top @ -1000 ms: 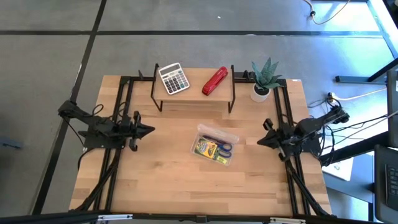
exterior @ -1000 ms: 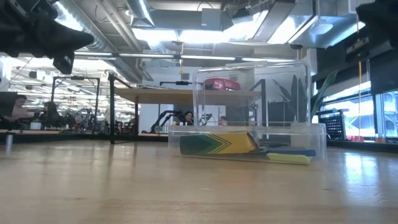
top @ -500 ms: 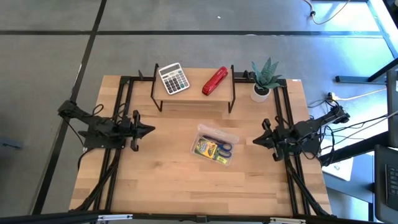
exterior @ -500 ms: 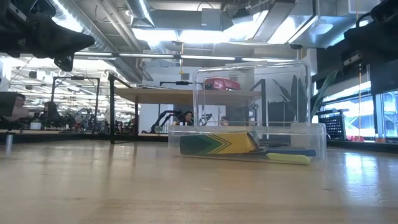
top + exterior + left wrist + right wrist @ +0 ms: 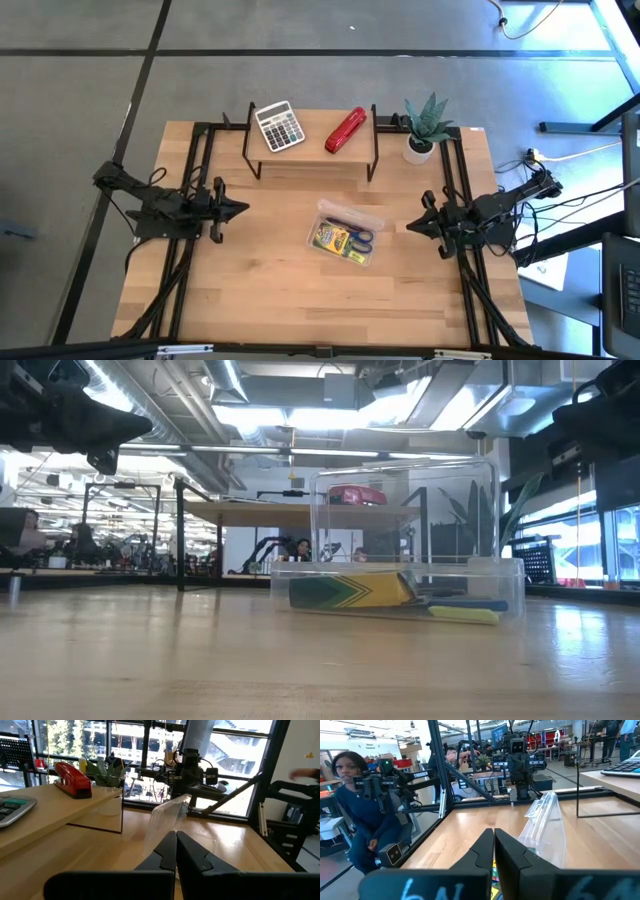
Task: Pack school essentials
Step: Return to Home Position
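High view gives me the whole wooden surface (image 5: 250, 290), with both dark arms drawn back to its side edges. The left arm (image 5: 160, 208) lies over the left rail. Its left gripper (image 5: 243, 209) points inward and hangs well apart from everything in the middle. On the left wrist view its fingers (image 5: 162, 855) are pressed together with nothing between them. The right arm (image 5: 490, 215) lies over the right rail, and the right gripper (image 5: 410, 227) also points inward, near the packed container but clear of it. On the right wrist view its fingers (image 5: 482, 851) meet edge to edge and hold nothing.

At the far edge I see a raised shelf (image 5: 310, 155) on a black frame. Near the middle of the surface, in front of that shelf, sits the transparent supply box (image 5: 372, 222). Its lid (image 5: 400, 510) stands upright on the low view. A potted plant (image 5: 425, 125) stands just right of the shelf. On the shelf a grey calculator (image 5: 279, 126) lies to the left and a red stapler (image 5: 346, 130) to the right, apart from each other.

Inside the supply box the yellow-green printed box (image 5: 333, 240) lies flat. The blue-handled scissors (image 5: 360, 238) lie just beside it on the right arm's side. I cannot make out the smaller pieces in there.
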